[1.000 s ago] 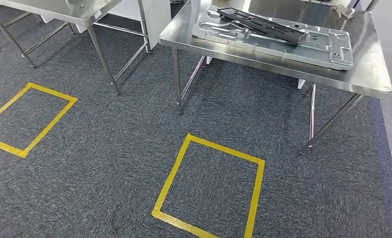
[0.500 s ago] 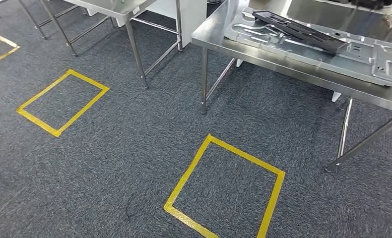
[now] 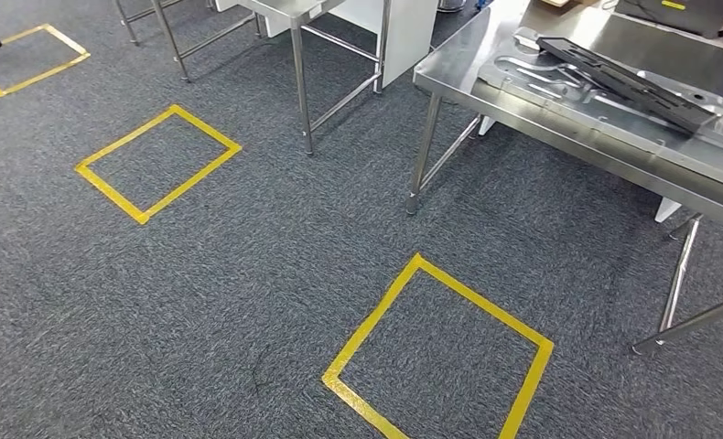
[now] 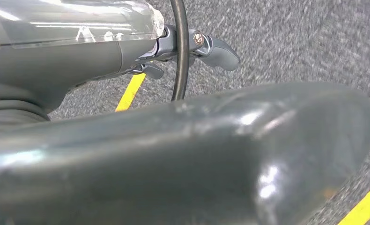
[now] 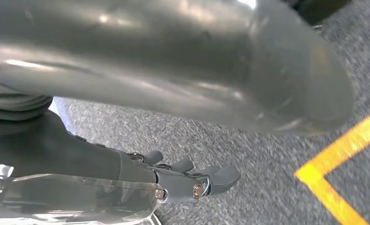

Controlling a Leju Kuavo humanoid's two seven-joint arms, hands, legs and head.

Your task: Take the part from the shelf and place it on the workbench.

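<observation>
Both arms hang over the grey carpet. The left hand (image 4: 192, 47) holds nothing, its dark fingers (image 4: 218, 52) stretched out; the right hand (image 5: 188, 180) is likewise empty, fingers (image 5: 223, 176) extended and slightly apart. One long black flat part (image 3: 628, 84) lies on a silver stamped metal panel (image 3: 559, 87) on the steel workbench (image 3: 559, 137), its long axis running diagonally from the far left toward the near right. Three yellow tape squares (image 3: 440, 352) mark the floor.

The counter (image 3: 559, 119) at far right runs off the picture's edge, cutting off the grey metal panel (image 3: 541, 78) beneath the black part. Both wrist views blur the carpet (image 5: 248, 154); a thick thumb (image 4: 211, 154) crowds the left one.
</observation>
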